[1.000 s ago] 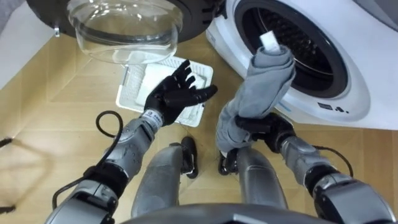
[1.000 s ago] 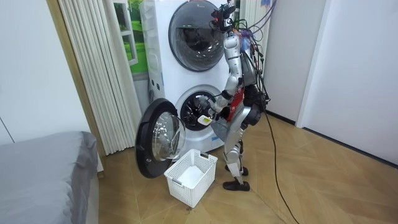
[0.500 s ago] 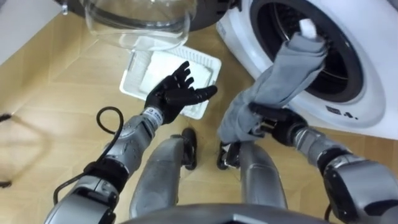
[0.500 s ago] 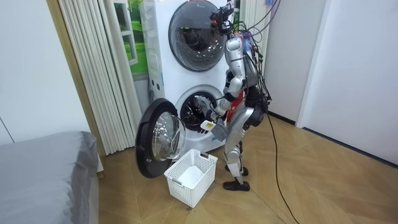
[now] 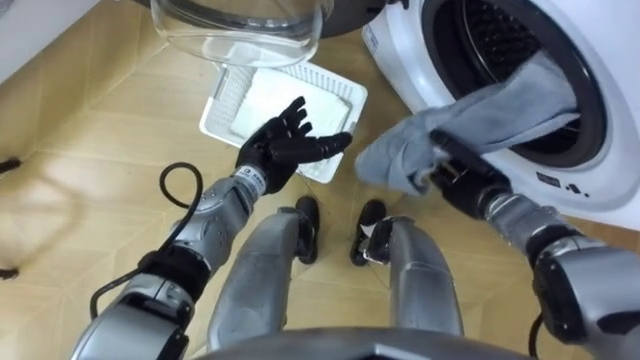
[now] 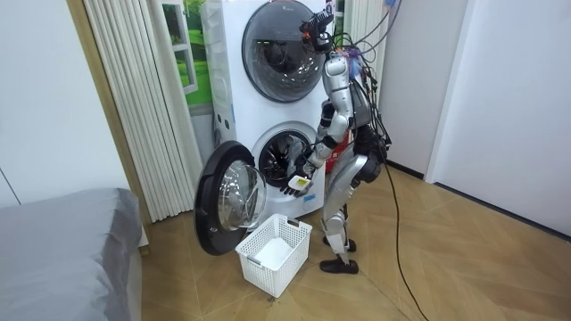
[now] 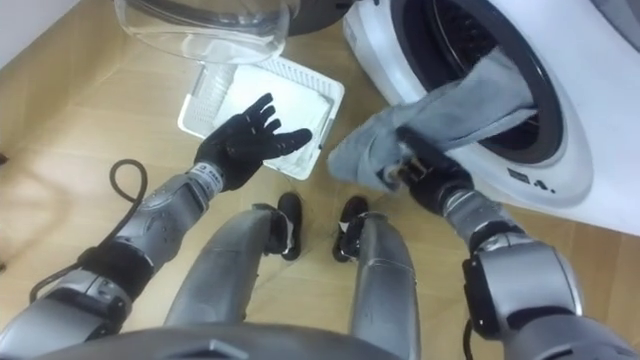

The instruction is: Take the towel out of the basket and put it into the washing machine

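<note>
A grey towel (image 5: 500, 105) stretches from my right hand (image 5: 462, 172) up over the door rim into the dark drum (image 5: 500, 30) of the lower washing machine (image 5: 395, 70). Its far end lies inside the opening, and its near end bunches and hangs in front of the machine. My right hand is shut on that bunched end, just below the opening. My left hand (image 5: 285, 150) hovers open, palm up, above the floor to the left of the towel, holding nothing. In the room view I stand bent forward before the open machine, left hand (image 6: 294, 185) out in front.
A white laundry basket (image 5: 290, 95) sits on the wooden floor beyond my left hand. The machine's round glass door (image 5: 240, 25) stands swung open to the left. A second machine (image 6: 281, 40) is stacked above. A grey bed (image 6: 62, 250) is at the room view's left.
My right hand has swung the towel from upright in front of the machine into the drum opening, so its top end now lies inside. The left hand stays open in place.
</note>
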Motion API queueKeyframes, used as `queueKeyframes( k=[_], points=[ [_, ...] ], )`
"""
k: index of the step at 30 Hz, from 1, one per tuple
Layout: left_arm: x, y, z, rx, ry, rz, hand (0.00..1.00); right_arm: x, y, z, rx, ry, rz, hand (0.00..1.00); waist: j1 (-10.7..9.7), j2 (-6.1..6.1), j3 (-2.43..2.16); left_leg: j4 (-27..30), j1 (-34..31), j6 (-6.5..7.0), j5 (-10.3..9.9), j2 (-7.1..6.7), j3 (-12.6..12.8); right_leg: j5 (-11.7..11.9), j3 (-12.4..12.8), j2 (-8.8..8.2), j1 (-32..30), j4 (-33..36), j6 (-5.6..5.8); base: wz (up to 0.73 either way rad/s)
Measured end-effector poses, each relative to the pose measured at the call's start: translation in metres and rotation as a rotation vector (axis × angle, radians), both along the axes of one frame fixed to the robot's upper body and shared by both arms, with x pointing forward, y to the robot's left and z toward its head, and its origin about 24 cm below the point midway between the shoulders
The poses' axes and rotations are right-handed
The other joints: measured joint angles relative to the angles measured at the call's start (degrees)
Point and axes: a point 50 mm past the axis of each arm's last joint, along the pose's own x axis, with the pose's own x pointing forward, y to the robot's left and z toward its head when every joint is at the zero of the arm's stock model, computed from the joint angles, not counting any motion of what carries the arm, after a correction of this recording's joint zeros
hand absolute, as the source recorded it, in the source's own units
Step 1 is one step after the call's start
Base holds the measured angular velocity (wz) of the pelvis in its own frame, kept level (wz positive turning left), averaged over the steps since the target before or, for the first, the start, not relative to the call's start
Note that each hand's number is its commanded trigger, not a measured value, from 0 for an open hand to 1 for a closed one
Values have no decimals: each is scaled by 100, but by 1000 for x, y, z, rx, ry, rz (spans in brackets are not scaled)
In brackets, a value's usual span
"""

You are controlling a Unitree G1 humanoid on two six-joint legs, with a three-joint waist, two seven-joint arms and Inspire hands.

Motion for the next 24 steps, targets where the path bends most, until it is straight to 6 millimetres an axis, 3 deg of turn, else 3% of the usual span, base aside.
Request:
queueKeyframes(
  k=[6,17,19,20,21,24],
  points=[
    [0,4,7,-3,-36,13,0,15,-2,13,58,-42,-87,100,-127,-174,-16,166,-167,12,8,-85,72,-102,72,-135,-243,318,7,6],
    [-4,17,3,36,-6,84,0,20,-2,16,147,24,-208,100,-337,-400,-19,190,-194,133,46,-195,105,-119,51,-298,-281,480,69,5],
    [-4,18,4,41,-13,86,0,20,-3,17,149,41,-224,83,-375,-416,-19,190,-206,154,56,-205,105,-112,45,-311,-286,482,83,3],
    [-4,19,5,44,-16,94,0,21,-3,18,151,50,-237,85,-391,-418,-20,190,-211,162,57,-213,106,-109,43,-321,-288,482,91,0],
    [-4,19,5,46,-17,100,0,21,-4,18,150,57,-242,100,-406,-419,-20,189,-215,166,58,-219,106,-110,41,-330,-292,484,94,4],
    [-2,20,8,57,-31,122,0,24,-4,21,153,84,-270,100,-483,-425,-22,185,-284,200,77,-263,106,-119,34,-385,-373,524,113,6]
  ],
)
